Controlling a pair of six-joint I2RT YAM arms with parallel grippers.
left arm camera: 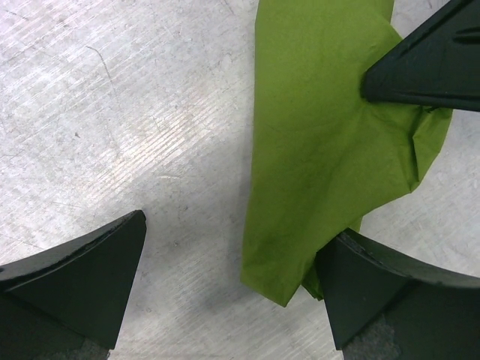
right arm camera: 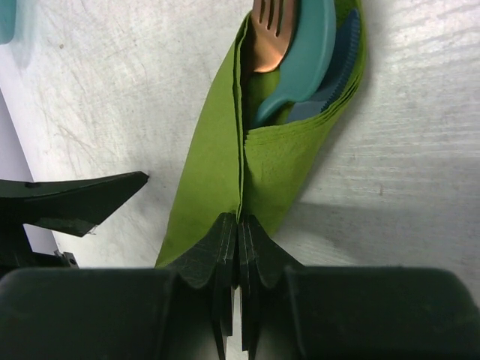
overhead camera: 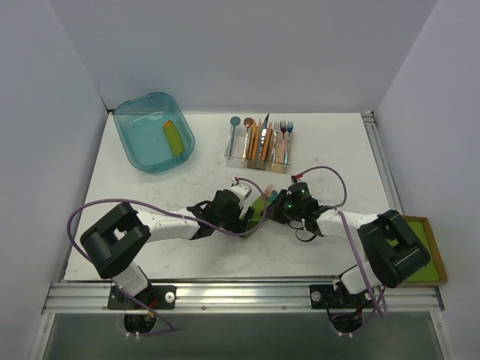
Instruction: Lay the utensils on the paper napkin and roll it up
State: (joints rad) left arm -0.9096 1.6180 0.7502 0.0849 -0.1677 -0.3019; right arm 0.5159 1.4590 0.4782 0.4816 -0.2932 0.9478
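In the middle of the table the paper napkin lies folded lengthwise into a narrow green wrap around the utensils. The copper fork and the teal spoon poke out of its open end, with a darker blue piece tucked beside them. The right jaws are pressed fully together, pinching the napkin's fold partway along its length. The left jaws stand wide apart with nothing in them, low over the table, one finger above bare surface and the other right at the napkin's edge. Farther back sit a clear caddy of cutlery and a teal tub
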